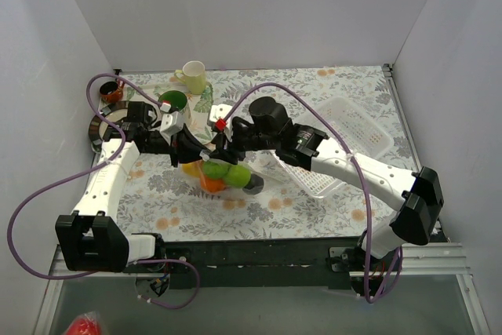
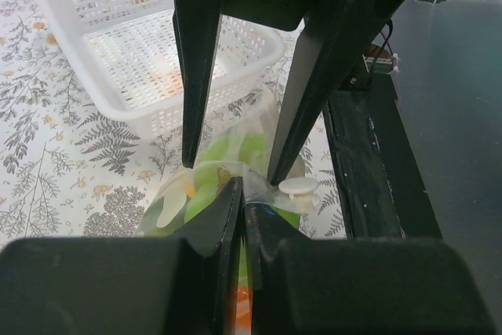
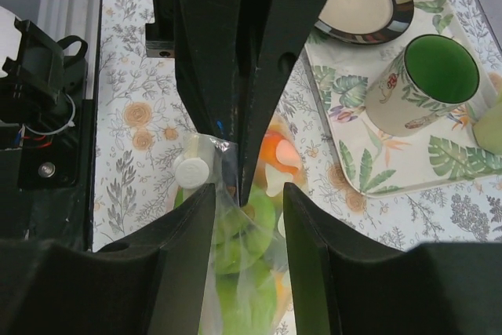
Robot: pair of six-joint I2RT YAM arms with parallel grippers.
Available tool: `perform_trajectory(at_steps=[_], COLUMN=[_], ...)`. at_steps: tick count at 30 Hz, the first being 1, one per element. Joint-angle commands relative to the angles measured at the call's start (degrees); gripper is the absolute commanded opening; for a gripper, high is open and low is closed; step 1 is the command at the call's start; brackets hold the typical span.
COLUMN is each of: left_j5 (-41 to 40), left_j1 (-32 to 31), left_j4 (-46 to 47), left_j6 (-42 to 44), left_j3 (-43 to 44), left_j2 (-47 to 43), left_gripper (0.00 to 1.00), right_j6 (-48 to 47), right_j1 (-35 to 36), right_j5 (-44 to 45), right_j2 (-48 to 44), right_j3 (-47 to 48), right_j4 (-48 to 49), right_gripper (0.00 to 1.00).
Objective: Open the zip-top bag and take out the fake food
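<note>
The clear zip-top bag [image 1: 225, 175] hangs above the table between both grippers, its white slider [image 2: 298, 187] at the top edge. The fake food inside shows as green pieces [image 3: 252, 217], an orange piece [image 3: 274, 154] and a dark piece [image 1: 253, 184]. My left gripper [image 2: 243, 191] is shut on the bag's top edge beside the slider; it also shows in the top view [image 1: 192, 153]. My right gripper [image 3: 249, 194] is open, its fingers on either side of the bag's upper part, just below the left gripper's tips. It also shows in the top view [image 1: 222, 147].
A white slotted basket [image 1: 345, 143] lies to the right of the bag. A leaf-print tray [image 3: 408, 158] at the back left holds a mug with a green inside [image 3: 423, 80] and a cream mug [image 1: 194, 78]. A plate [image 1: 106, 125] and an orange cup [image 1: 111, 92] are at the far left.
</note>
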Motion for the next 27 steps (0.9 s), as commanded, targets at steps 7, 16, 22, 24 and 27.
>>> perform_trajectory(at_steps=[7,16,22,24,27], left_j5=[10.3,10.1,9.8,9.8,9.5], left_j1=[-0.9,-1.0,-1.2,-1.2,-1.2], left_j4=[-5.5,-6.3,-7.2,-7.6,-8.3], left_j6=[8.2,9.5,10.4,10.7,11.5], left_j3=[2.0,2.5,3.0,3.3,3.3], left_j2=[-1.7,-1.0,-0.9,-1.0,-1.1], left_gripper=[0.03,0.03,0.03,0.03,0.03], right_j6=[-3.5,-7.2,-10.5,-10.6,-10.8], right_j1=[2.8,10.4,14.5,14.5,14.5], right_j5=[2.4,20.6,35.2,36.0,36.6], right_j2=[-3.3,-6.5,-4.9,-4.4,-4.2], right_j3=[1.6,-3.2,-7.3,-7.4,-7.3], right_j4=[-2.0,3.4,9.3,10.4,12.4], right_gripper=[0.49,0.59,0.59,0.59,0.56])
